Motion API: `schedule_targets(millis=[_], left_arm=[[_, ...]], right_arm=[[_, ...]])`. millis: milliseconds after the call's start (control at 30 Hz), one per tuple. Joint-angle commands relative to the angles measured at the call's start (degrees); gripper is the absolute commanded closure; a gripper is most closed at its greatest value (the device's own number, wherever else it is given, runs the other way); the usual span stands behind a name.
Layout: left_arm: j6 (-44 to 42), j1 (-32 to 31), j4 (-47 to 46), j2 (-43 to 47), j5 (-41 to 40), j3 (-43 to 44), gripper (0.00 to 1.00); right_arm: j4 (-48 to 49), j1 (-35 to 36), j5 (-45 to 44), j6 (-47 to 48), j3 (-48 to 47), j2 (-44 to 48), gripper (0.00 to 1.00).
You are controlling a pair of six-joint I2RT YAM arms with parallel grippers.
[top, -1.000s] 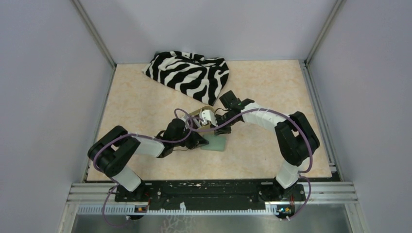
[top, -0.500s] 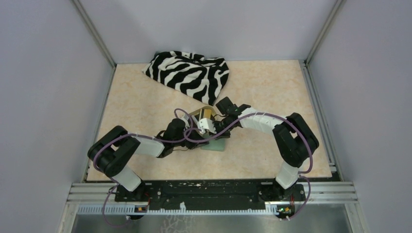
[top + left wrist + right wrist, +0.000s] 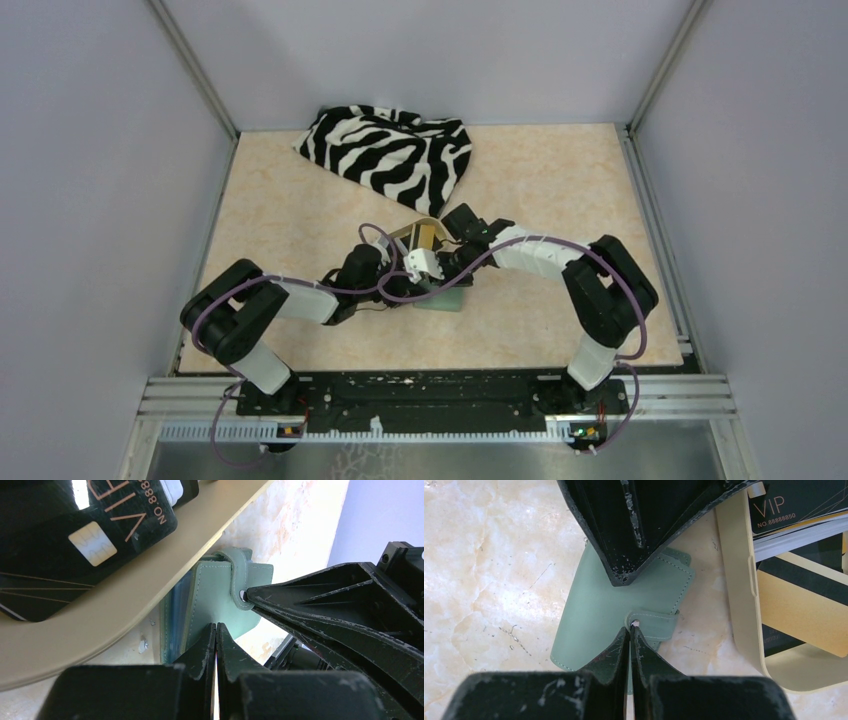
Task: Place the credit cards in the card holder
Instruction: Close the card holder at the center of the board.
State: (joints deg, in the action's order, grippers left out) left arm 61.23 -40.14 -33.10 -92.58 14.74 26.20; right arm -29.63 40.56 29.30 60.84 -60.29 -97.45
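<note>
The left pincer [image 3: 216,630], closed, touched the card holder [image 3: 589,605] on its cover; the right pincer [image 3: 630,630], also closed, touched its tab [image 3: 659,622]. The credit cards [image 3: 799,587] lay in the dish [image 3: 736,580] beside it.

Lab test booth: plain walls [image 3: 100,150], aluminium rails [image 3: 690,398].

Sage green with pale blue lining is seen on the folding card holder [image 3: 596,597], black with gold lettering and gold-yellow with black bands on the plastic credit cards [image 3: 804,587], tan on the shallow dish [image 3: 736,580], mottled cream on the tabletop [image 3: 489,555], and black-and-white zebra stripes on the crumpled cloth [image 3: 390,150].
</note>
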Motion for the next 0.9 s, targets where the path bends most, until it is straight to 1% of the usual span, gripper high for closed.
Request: schedule_targets(millis=[0, 533, 867], left_arm=[[-2.35, -0.20, 4.80, -0.61, -2.81, -1.23, 0.95], [-2.35, -0.25, 4.63, -0.86, -2.45, -0.88, 0.95], [-2.30, -0.29, 4.10, -0.96, -2.05, -0.97, 0.95]], right_arm=[[-0.78, 1.44, -0.31, 1.06, 1.25, 2.67, 1.00], [-0.02, 4.62, -5.28, 1.90, 2.57, 2.83, 1.00], [-0.66, 8.11, -9.94, 2.66, 2.91, 1.98, 1.00]])
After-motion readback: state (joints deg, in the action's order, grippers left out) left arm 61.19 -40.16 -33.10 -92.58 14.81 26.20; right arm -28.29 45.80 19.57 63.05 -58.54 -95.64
